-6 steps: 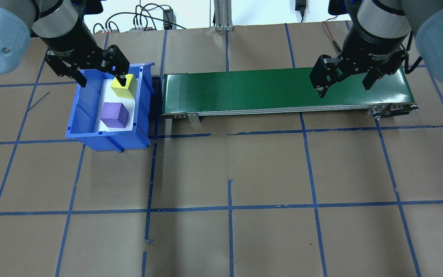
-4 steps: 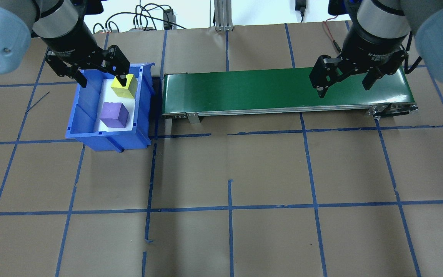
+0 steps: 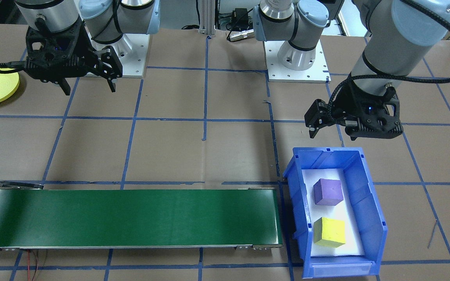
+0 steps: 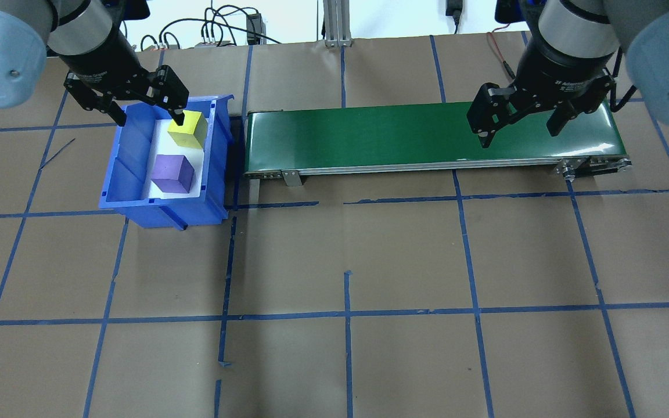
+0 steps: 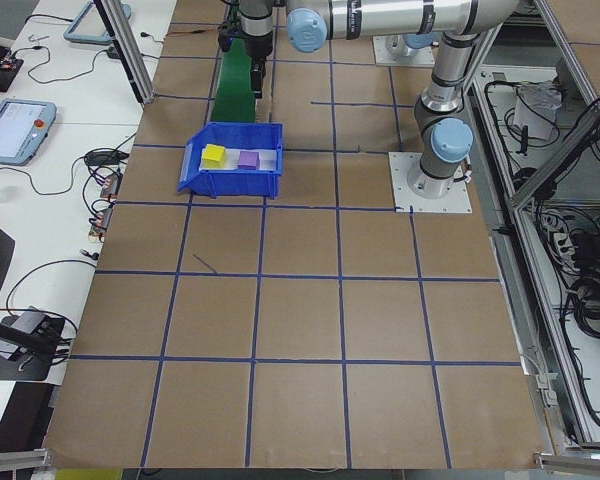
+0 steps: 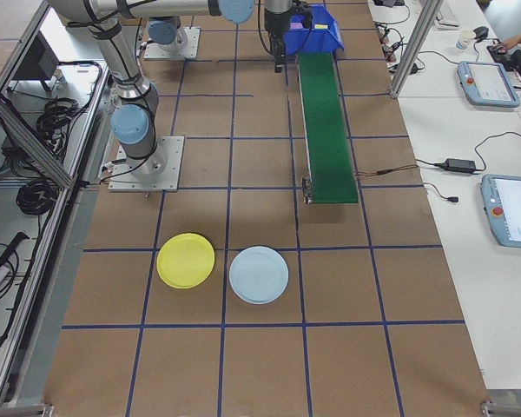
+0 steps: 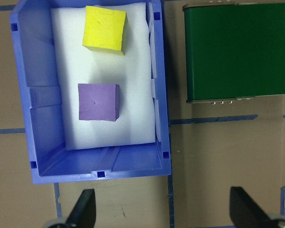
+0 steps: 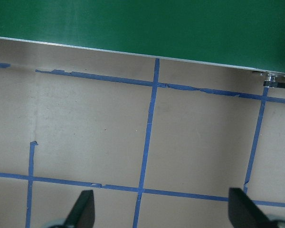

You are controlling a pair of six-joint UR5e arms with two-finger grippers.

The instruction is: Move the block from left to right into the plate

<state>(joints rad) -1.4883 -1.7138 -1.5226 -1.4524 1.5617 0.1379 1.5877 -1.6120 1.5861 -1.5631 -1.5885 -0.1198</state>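
Two foam blocks, a yellow block (image 4: 186, 129) and a purple block (image 4: 172, 173), resting on white padding inside a blue bin (image 4: 122, 168) at the left end of the bench (image 4: 346, 261). Neither one lifted yet; both loose, apart from each other, yellow farther from the robot, purple nearer. Probably kept in the bin so as to give the left arm a fixed pickup spot.

Immediately right of the bin, a long green conveyor belt (image 4: 369, 136), bare, running left to right across the far part of the bench. Presumably meant to carry a block from one arm's reach to the other's.

Left jaws spread wide and empty, hanging above the bin's near wall, pointing down; from the wrist view, both blocks ahead of the fingertips, not between them. Apparently poised for a descent onto one block; impossible to say which.

Right jaws likewise released and empty, hovering over the bench beside the belt's right end, seemingly waiting to receive.

Yellow plate (image 6: 186, 260) flat on the bench well beyond the belt's right end, beside a light blue plate (image 6: 259, 274), nothing in either. Task judged barely begun: grasp, belt transfer and placement all ahead.
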